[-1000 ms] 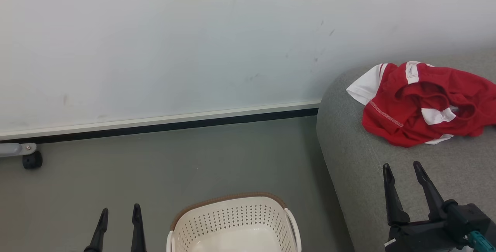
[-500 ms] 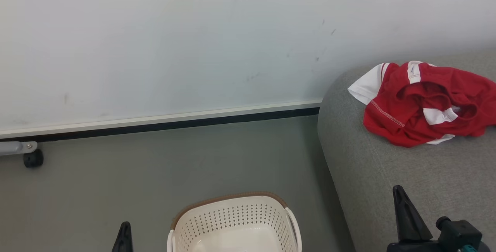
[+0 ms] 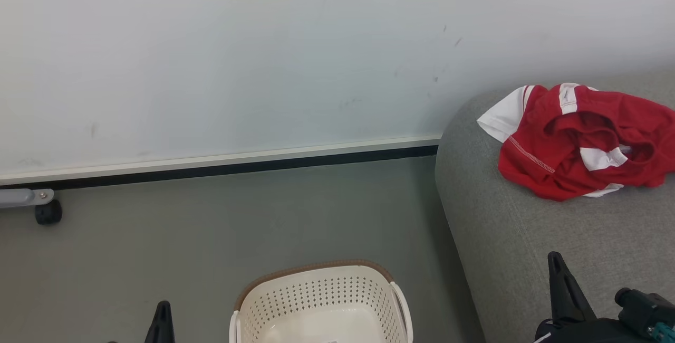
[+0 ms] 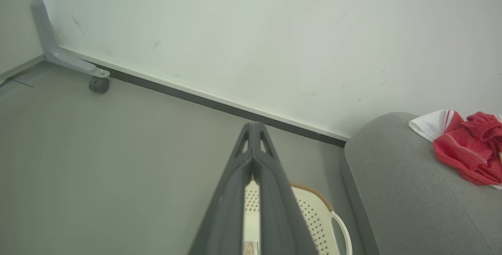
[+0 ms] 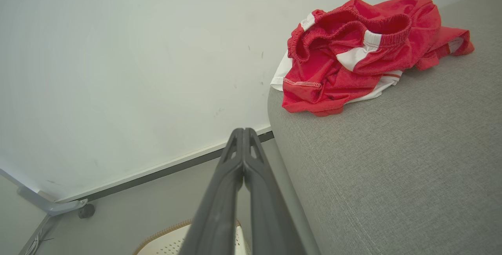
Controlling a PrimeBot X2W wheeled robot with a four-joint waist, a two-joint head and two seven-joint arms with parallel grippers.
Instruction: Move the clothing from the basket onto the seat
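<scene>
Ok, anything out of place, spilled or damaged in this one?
Nothing stands out. The clothing lies in a crumpled heap on the seat, near its rounded end; the basket stands upright on the floor beside the seat. The wall has a few small scuff marks.

One basket [image 3: 316, 301], one seat [image 3: 506, 237], one clothing heap [image 3: 575, 142], one caster [image 3: 48, 212], two grippers.
Basket beside the left gripper [image 3: 163, 308], caster beyond it; seat and clothing heap ahead of the right gripper [image 3: 555, 258].

head high, 2 wrists low, all 3 toward wall
</scene>
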